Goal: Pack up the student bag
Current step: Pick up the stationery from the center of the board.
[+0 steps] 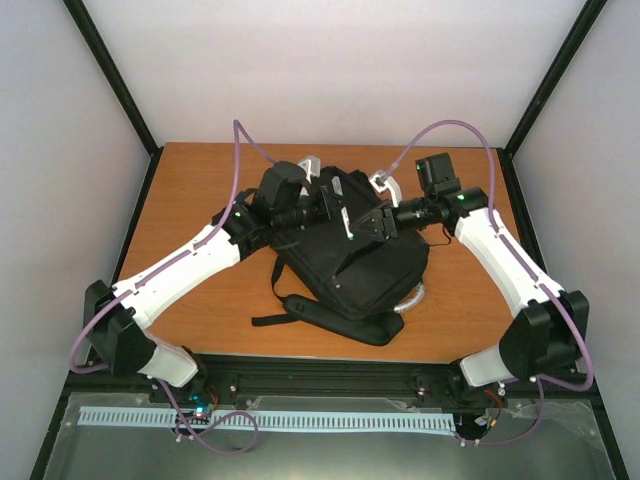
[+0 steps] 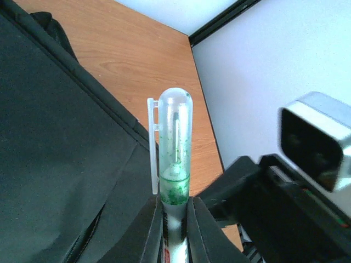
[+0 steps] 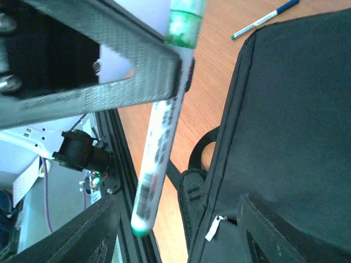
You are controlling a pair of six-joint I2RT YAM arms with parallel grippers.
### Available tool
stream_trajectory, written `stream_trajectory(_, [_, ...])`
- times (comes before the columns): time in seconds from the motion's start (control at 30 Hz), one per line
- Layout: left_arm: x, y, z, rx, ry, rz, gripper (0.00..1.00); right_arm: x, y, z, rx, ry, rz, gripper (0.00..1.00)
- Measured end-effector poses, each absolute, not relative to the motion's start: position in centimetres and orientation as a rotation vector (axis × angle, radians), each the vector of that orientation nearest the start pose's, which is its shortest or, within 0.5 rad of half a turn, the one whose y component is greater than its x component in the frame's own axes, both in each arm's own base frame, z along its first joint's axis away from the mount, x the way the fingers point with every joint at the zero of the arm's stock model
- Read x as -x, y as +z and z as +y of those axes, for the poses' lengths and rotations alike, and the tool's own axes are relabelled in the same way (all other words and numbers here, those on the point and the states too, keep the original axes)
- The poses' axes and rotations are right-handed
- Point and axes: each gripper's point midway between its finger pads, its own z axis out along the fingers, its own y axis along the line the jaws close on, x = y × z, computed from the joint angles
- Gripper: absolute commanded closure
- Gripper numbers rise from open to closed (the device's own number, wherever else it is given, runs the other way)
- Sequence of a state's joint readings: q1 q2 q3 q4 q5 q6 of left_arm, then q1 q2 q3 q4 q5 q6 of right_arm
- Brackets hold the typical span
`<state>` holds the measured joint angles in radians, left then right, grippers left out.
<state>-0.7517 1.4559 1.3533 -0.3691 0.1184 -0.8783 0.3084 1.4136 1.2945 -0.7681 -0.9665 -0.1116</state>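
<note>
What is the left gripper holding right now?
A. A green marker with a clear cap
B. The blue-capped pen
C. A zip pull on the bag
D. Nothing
A: in the left wrist view the green marker with its clear cap is clamped between the fingers of the left gripper, beside the student bag.

Both arms reach forward and inward, their claws close together.
The left arm (image 1: 180, 265) stretches from its base up toward the centre, and the left claw (image 2: 174, 205) is clamped on a pen (image 2: 175, 148) that sticks out past its fingertips. The right arm (image 1: 505, 255) bends at the elbow and points left. The right claw (image 3: 178, 219) has its jaws parted, and the pen's end sits between them, close to one finger.
</note>
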Motion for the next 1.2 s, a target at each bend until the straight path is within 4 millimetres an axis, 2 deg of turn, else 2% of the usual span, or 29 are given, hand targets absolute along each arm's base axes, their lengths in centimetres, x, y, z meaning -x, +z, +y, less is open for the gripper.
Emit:
stream_trajectory(0.07, [-32.1, 30.0, -33.0, 0.064, -1.104, 2.231, 0.99, -28.3, 26.5, 24.5, 0.895, 1.285, 2.155, 0.47])
stream_trajectory(0.2, [-32.3, 29.9, -33.0, 0.073, -1.109, 2.233, 0.98, -28.4, 25.6, 26.0, 0.916, 1.329, 2.188, 0.63])
stream_trajectory(0.27, [-32.3, 29.9, -33.0, 0.076, -1.107, 2.232, 0.98, -28.1, 25.6, 26.5, 0.932, 1.341, 2.184, 0.71])
stream_trajectory(0.4, [-32.5, 29.9, -32.9, 0.084, -1.1, 2.229, 0.98, -27.7, 25.8, 26.9, 0.945, 1.355, 2.181, 0.78])
stream_trajectory(0.43, [-32.5, 29.9, -32.8, 0.087, -1.096, 2.227, 0.97, -27.7, 25.8, 26.9, 0.944, 1.357, 2.181, 0.85])
stream_trajectory(0.47, [-32.6, 29.9, -32.7, 0.091, -1.09, 2.226, 0.92, -27.7, 25.8, 26.9, 0.942, 1.36, 2.183, 0.92])
stream_trajectory(0.5, [-32.7, 29.9, -32.6, 0.097, -1.082, 2.223, 0.82, -27.7, 25.8, 26.9, 0.938, 1.363, 2.184, 0.96])
stream_trajectory(0.57, [-32.7, 30.0, -32.5, 0.096, -1.077, 2.219, 0.49, -27.9, 25.6, 26.8, 0.909, 1.353, 2.212, 0.97])
stream_trajectory(0.6, [-32.7, 30.1, -32.4, 0.1, -1.076, 2.217, 0.38, -28.0, 25.5, 26.7, 0.904, 1.346, 2.215, 0.97])
stream_trajectory(0.67, [-32.7, 30.0, -32.4, 0.098, -1.068, 2.218, 0.25, -28.0, 25.5, 26.6, 0.911, 1.33, 2.211, 0.97])
stream_trajectory(0.77, [-32.7, 29.6, -32.1, 0.085, -1.037, 2.23, 0.16, -28.2, 25.3, 26.2, 0.913, 1.284, 2.215, 0.97])
stream_trajectory(0.87, [-32.4, 28.8, -31.8, 0.027, -0.98, 2.254, 0.13, -28.8, 25.1, 24.8, 0.907, 1.187, 2.23, 0.97])
stream_trajectory(0.97, [-31.9, 28.0, -31.5, -0.083, -0.919, 2.276, 0.15, -29.8, 24.4, 21.8, 0.885, 1.033, 2.265, 0.97])
stream_trajectory(1.1, [-30.5, 26.5, -31.3, -0.283, -0.855, 2.305, 0.26, -30.4, 21.8, 17.1, 0.899, 0.769, 2.364, 0.97])
stream_trajectory(1.2, [-29.7, 25.1, -31.0, -0.399, -0.801, 2.33, 0.27, -29.2, 19.1, 13.9, 0.94, 0.593, 2.465, 0.97])
